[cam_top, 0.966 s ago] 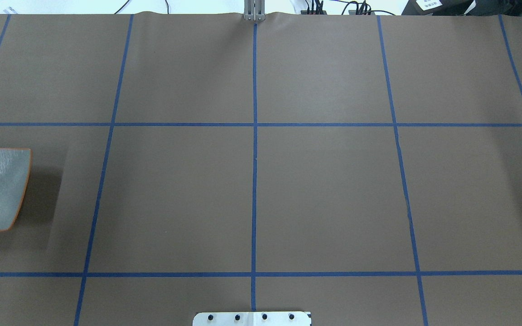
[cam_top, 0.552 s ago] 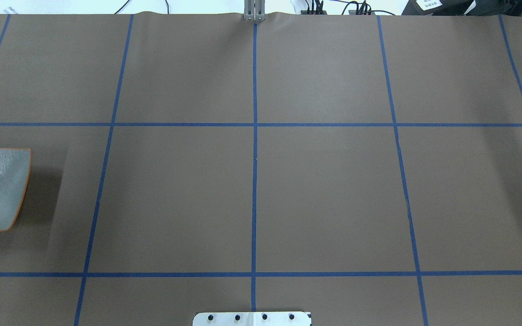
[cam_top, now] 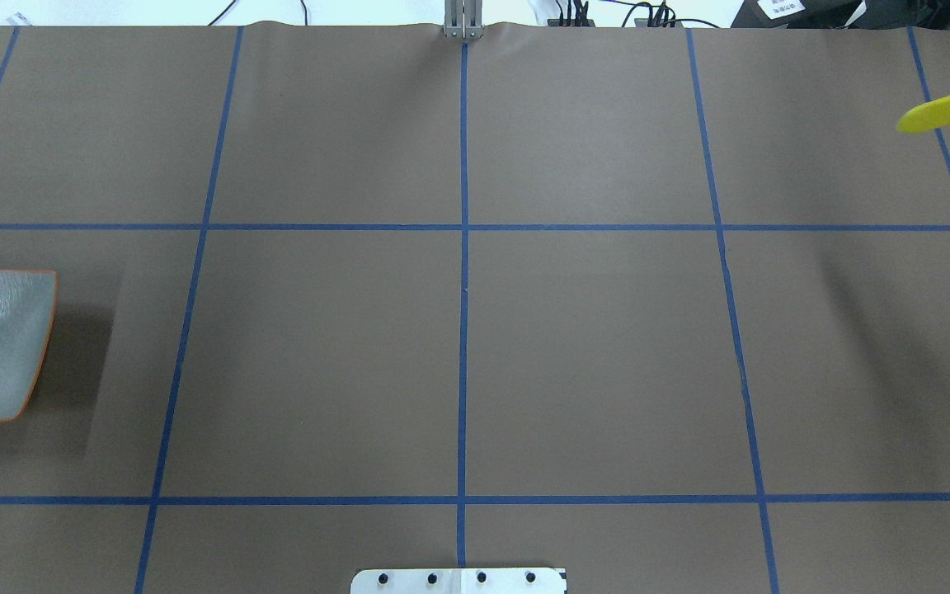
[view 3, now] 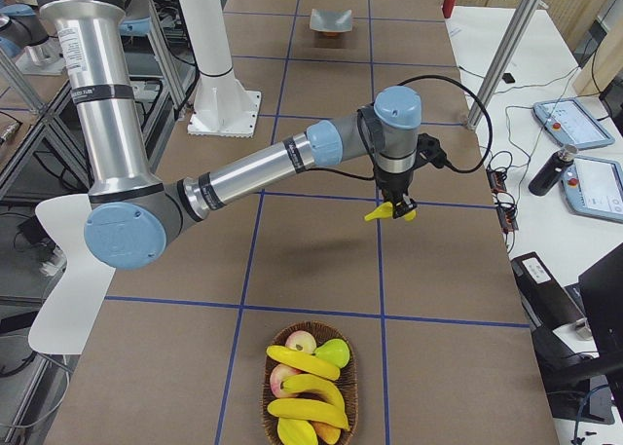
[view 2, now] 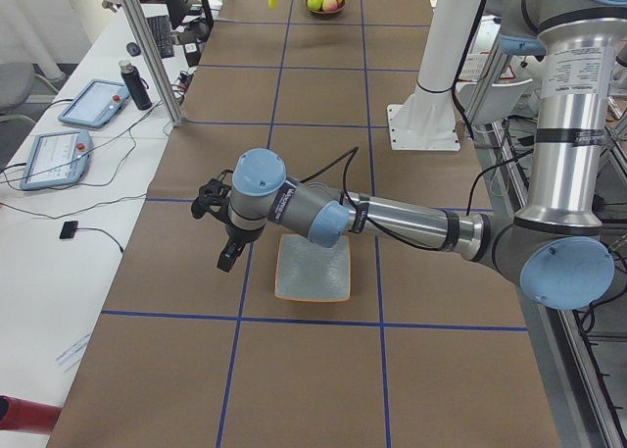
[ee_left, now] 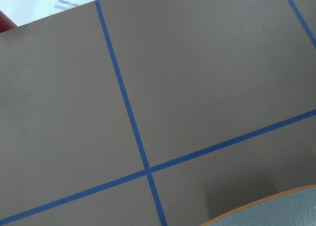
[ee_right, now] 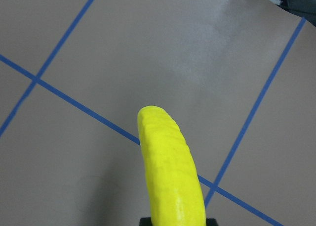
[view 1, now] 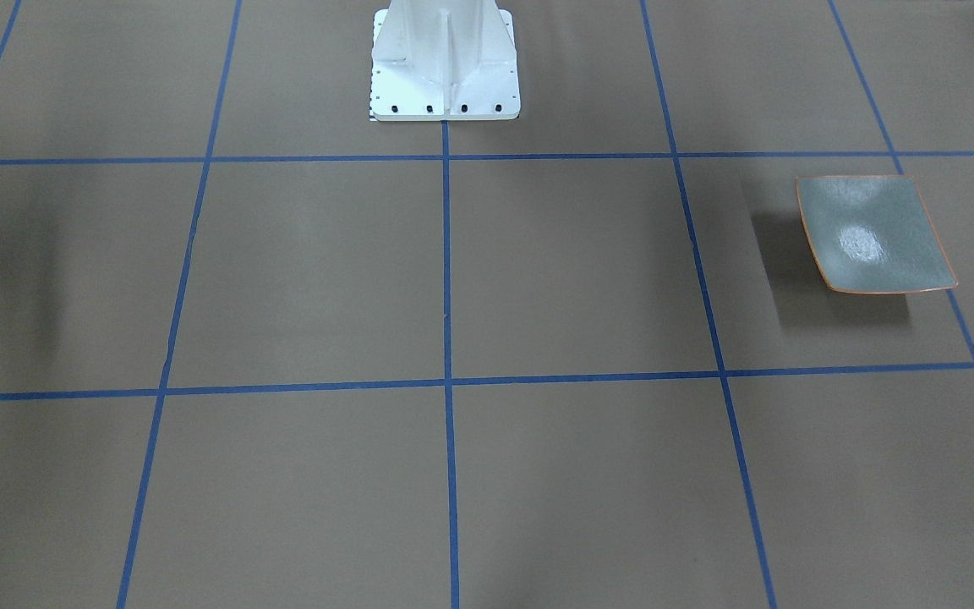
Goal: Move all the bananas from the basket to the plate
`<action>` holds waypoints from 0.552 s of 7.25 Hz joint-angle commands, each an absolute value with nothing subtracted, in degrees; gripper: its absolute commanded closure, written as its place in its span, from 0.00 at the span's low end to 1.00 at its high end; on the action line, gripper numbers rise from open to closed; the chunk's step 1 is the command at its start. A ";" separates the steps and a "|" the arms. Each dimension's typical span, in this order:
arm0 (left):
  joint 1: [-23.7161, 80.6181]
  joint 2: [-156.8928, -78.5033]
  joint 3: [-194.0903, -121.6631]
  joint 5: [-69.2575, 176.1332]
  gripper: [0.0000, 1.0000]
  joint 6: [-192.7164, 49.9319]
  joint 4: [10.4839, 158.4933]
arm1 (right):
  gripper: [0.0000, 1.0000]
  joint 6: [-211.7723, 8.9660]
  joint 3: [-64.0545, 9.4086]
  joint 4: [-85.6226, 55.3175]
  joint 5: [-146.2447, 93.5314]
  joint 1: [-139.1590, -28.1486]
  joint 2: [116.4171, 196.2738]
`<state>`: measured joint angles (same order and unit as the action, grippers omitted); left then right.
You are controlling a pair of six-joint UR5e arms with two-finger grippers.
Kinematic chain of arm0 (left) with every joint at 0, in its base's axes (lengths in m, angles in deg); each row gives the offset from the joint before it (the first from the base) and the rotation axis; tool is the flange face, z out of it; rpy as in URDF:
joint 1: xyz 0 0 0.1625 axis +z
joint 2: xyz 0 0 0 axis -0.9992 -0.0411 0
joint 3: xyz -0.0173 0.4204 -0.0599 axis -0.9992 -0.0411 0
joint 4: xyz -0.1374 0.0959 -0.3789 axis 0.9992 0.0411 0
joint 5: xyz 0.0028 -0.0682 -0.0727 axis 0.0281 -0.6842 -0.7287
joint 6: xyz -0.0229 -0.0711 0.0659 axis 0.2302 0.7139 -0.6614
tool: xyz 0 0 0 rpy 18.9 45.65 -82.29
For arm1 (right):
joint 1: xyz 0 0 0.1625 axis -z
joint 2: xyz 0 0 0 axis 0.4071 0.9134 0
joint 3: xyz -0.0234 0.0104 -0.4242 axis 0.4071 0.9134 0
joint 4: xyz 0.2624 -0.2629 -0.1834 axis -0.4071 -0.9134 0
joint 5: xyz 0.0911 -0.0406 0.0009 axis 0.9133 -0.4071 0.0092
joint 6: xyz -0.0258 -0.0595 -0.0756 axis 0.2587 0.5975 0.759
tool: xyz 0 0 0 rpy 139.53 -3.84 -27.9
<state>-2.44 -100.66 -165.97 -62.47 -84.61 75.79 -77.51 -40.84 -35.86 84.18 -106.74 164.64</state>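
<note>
Clamping a banana (ee_right: 170, 171), right fingers (view 3: 394, 200) closed, left fingers (view 2: 226, 259) unclear.

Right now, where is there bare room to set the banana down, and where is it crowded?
The plate is wholly bare; the left claw hangs beside its edge. The grid squares between plate and robot base lie open too. Crowded: the basket, piled with fruit. The right claw holds the banana aloft.

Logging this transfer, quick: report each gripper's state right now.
Left gripper: cannot be told; it shows only in the left side view.
Right gripper: closed, holding a bright yellow glossy curved banana.
</note>
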 commanded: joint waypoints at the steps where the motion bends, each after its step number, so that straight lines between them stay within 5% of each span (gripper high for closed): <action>1: -2.18 -104.94 -166.40 -63.81 0.00 -81.22 76.75 | 1.00 -93.09 -42.87 -35.79 83.34 -99.64 158.55; 4: 5.18 -112.75 -165.70 -63.81 0.00 -74.92 77.81 | 1.00 -111.56 -43.84 -35.79 76.50 -89.53 150.20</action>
<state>2.41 -109.27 -166.06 -63.80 -79.03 77.59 -103.75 -43.61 -35.79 79.31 -93.79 153.72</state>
